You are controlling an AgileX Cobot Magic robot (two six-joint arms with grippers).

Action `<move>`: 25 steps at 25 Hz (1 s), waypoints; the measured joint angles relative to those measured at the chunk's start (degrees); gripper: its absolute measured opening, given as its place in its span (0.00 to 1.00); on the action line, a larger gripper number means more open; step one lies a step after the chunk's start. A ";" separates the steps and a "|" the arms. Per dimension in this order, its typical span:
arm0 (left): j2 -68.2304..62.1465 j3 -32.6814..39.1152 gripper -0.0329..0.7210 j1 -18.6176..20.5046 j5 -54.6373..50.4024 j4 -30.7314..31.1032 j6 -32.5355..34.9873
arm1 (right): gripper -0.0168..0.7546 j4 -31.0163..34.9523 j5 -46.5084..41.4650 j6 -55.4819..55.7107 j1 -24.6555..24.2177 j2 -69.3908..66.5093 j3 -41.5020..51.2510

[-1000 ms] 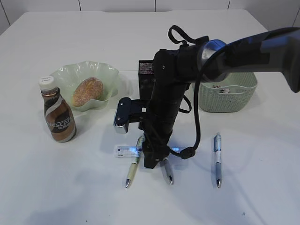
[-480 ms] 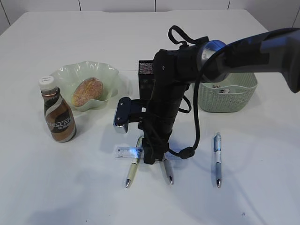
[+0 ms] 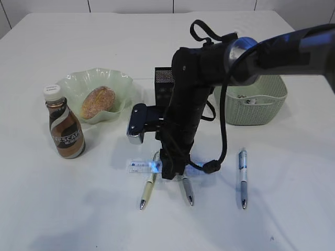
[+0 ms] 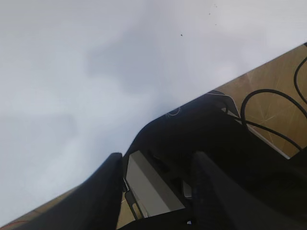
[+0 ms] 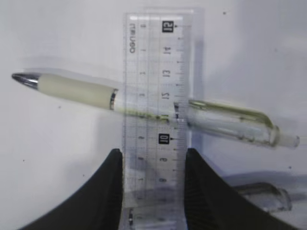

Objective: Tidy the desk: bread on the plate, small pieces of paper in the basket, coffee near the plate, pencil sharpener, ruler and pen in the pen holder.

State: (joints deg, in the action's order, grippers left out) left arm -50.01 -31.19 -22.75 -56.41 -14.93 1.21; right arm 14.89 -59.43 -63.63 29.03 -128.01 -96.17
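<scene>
My right gripper points down at the table's front middle, shut on a clear ruler. In the right wrist view its jaws press the ruler's two long edges. A cream pen lies crosswise under the ruler and also shows in the exterior view. A second pen lies beside it, and a blue pen lies to the right. The black mesh pen holder stands behind the arm. My left gripper is open and empty over the table's edge. I see no pencil sharpener.
The bread lies on the green plate at the left, with the coffee bottle just in front of it. The green basket with paper scraps stands at the right, partly behind my right arm.
My right arm has risen a little. The ruler's visible end has moved up slightly with the gripper. The pens have not moved.
</scene>
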 joint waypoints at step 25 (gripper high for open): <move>0.00 0.00 0.48 0.00 0.04 0.00 0.00 | 0.39 19.94 12.51 0.00 -1.37 4.66 -9.22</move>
State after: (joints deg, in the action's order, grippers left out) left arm -50.01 -31.19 -22.75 -56.38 -14.93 1.21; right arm 34.83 -46.92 -63.63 27.66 -123.34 -105.39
